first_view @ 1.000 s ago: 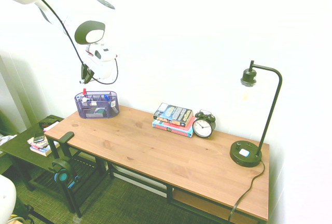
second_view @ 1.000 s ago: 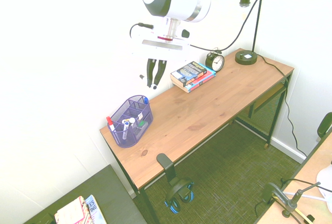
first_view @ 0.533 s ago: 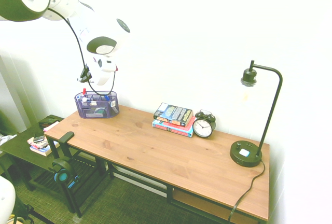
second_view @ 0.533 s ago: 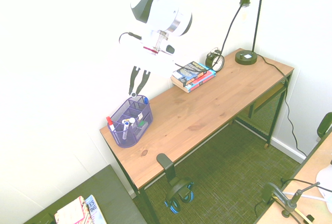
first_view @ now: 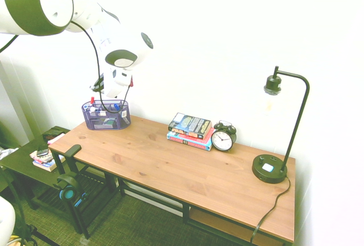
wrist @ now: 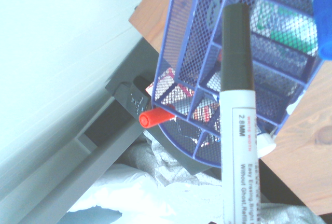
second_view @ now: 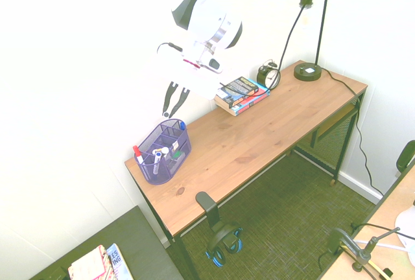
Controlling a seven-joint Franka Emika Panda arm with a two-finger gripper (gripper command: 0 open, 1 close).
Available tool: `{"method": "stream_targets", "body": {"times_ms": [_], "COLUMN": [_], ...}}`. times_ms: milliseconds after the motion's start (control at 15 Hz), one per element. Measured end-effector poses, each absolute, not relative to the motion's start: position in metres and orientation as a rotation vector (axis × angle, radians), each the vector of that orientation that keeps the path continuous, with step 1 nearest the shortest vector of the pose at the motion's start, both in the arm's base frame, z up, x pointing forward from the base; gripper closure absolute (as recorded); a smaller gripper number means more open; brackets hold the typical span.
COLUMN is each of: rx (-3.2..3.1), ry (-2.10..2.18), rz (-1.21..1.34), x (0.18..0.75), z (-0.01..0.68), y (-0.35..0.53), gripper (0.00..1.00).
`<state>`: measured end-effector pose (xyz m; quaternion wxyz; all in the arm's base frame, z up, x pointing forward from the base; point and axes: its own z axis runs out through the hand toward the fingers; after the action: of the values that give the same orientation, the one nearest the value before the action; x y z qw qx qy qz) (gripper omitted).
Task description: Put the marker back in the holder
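The claw (second_view: 171, 107) is positioned in the upper left of the second exterior view, just above the holder (second_view: 165, 150), with its dark fingers (second_view: 170, 96) drawn together and angled downward. The claw is clenched on the marker (wrist: 237, 130). The marker itself is too slim to be made out in either exterior view; it is shown in the wrist view as a white barrel with printed text and a black cap (wrist: 236, 47), the capped end being directed toward the holder's compartments.

The holder is a purple mesh organizer set at the left end of the desk (second_view: 259, 131) in the second exterior view, close to the wall. In the first exterior view it is seen at the left of the frame, on the far left corner of the desk, directly below the claw (first_view: 112, 89). A red-capped pen (second_view: 137, 154) and a blue-capped pen (second_view: 182, 125) are stored upright in separate compartments of the holder.

A stack of books (second_view: 240, 94) is located further along the desk, near the wall, with an alarm clock (second_view: 268, 76) just beside it. A black desk lamp (second_view: 310, 27) is placed at the far end, well apart from the holder.
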<state>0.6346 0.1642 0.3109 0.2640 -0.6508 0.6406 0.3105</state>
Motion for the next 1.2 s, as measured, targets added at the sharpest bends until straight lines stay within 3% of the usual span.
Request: {"method": "stream_targets", "body": {"times_ms": [1200], "rx": [-1.469], "ry": [1.870], "rz": [0.898], "x": [0.678], "z": [0.248], "y": [0.148], "gripper": [1.00]}}
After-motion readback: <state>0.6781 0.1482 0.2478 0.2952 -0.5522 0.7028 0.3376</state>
